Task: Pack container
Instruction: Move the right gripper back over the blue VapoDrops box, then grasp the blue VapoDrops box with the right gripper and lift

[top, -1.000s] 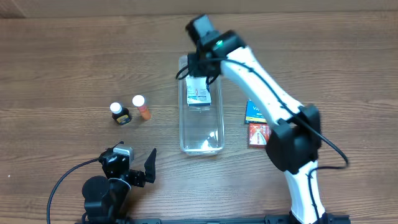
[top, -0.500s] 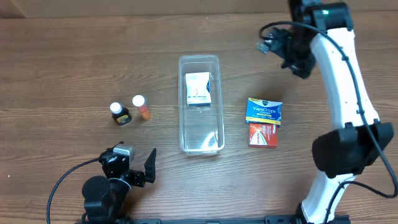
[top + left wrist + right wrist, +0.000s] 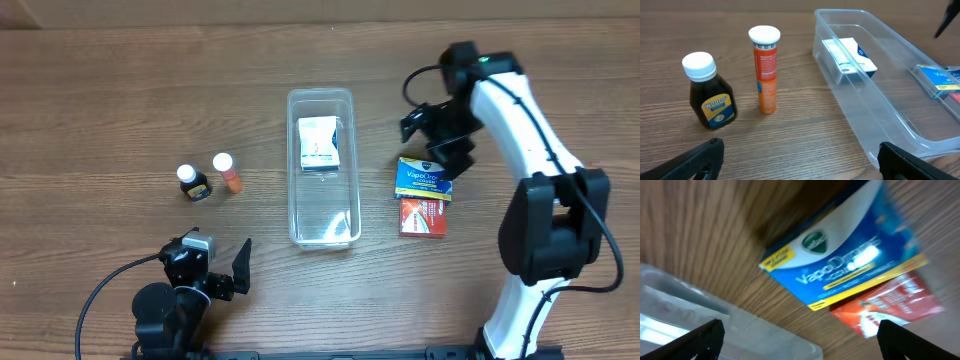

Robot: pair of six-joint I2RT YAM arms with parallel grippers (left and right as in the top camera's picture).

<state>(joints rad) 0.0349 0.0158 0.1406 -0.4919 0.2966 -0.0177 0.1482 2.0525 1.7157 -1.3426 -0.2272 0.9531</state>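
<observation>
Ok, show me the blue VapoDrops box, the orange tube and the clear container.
blue VapoDrops box (image 3: 424,180), overhead view, middle of its printed top face.
orange tube (image 3: 767,80), left wrist view, on its orange body below the white cap.
container (image 3: 325,212), overhead view, bare floor in its empty half.

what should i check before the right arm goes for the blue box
1. Right gripper open: ok, its jaws stand wide apart above the blue box.
2. Blue box free to grasp: ok, it lies flat with nothing on top.
3. Red box clear of the blue box: not ok, their edges meet and a finger may catch it.
4. Room in the container: ok, the white box takes only the far end.
5. Fingers lined up across the blue box: cannot tell, the right wrist view is blurred.
6. Left gripper out of the way: ok, it is open and apart from the container.
</observation>
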